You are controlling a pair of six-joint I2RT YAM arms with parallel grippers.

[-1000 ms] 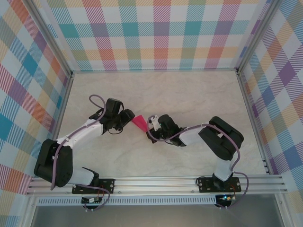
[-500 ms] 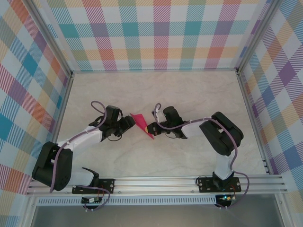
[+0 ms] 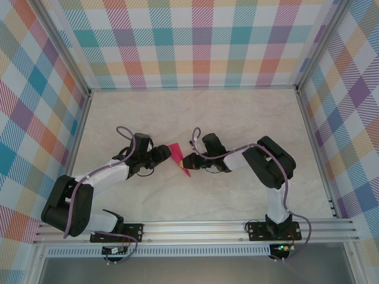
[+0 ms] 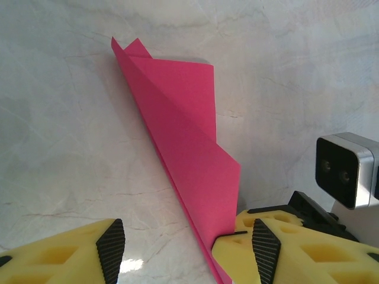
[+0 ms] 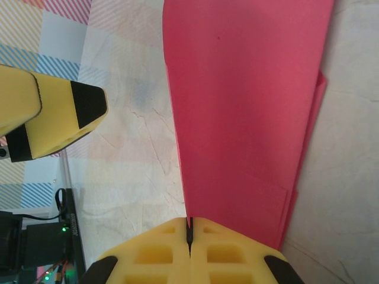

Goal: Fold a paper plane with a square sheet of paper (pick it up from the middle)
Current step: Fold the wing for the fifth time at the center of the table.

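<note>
Having turned more edge-on since half a second ago, the paper plane (image 3: 179,160) is sitting clamped tight in the right pincer (image 5: 189,228), its creased, pointed body lying just beyond the wide-apart fingers of the left pincer (image 4: 186,242), so seemingly only wing-shaping is remaining.

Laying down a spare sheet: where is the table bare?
Bare: the table strip along the back wall, and the patch before the front rail. Crowded: the centre, where the left gripper and right gripper flank the pink paper.
</note>
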